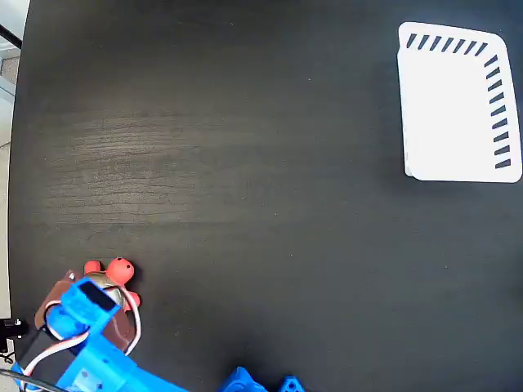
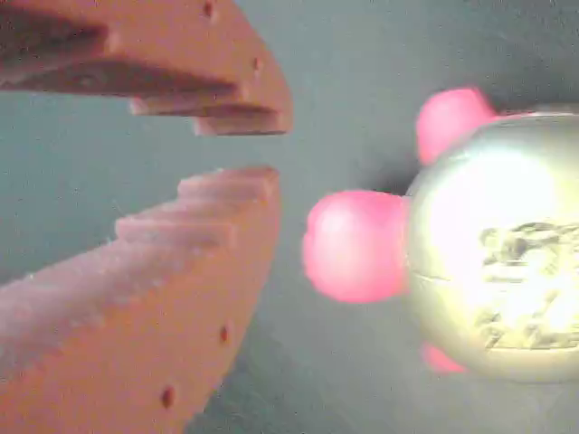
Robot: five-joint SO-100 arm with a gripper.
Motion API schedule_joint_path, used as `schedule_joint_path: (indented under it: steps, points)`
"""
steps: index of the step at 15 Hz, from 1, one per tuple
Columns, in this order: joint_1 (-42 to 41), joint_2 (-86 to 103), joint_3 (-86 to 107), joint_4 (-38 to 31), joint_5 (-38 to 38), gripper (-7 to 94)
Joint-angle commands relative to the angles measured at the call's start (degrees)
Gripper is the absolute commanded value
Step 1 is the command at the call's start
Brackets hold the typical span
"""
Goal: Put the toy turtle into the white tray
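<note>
Claw [image 2: 249, 149] slightly open, empty, just beside toy turtle [image 2: 488, 271].

A robotics test bench is suggested by a bare dark wood-grain tabletop [image 1: 245, 163] beneath a 3D-printed blue arm [image 1: 98, 359]

One toy turtle [image 1: 114, 282] sits at seven o'clock on one dark table [image 1: 245, 204]; one white tray [image 1: 458, 106] lies at two o'clock. One blue arm [image 1: 98, 363] carries one gripper [image 2: 244, 149].
</note>
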Motion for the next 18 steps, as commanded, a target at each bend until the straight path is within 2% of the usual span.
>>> schedule_joint_path:
  steps: [1,3,5,6,9,10,18]
  points:
    - [-1.14,1.05,-1.93,1.05,-2.64,18]
    - [-2.02,0.79,-2.46,1.93,-2.72,35]
    - [-3.6,1.05,-1.93,2.81,-4.48,47]
    - [-4.48,1.23,-1.49,2.81,-5.1,51]
    - [-5.89,-0.53,-2.9,2.46,-5.1,52]
    - [-5.89,-1.49,-3.34,2.46,-5.19,62]
    - [-5.54,-16.96,-5.45,-2.37,-4.13,62]
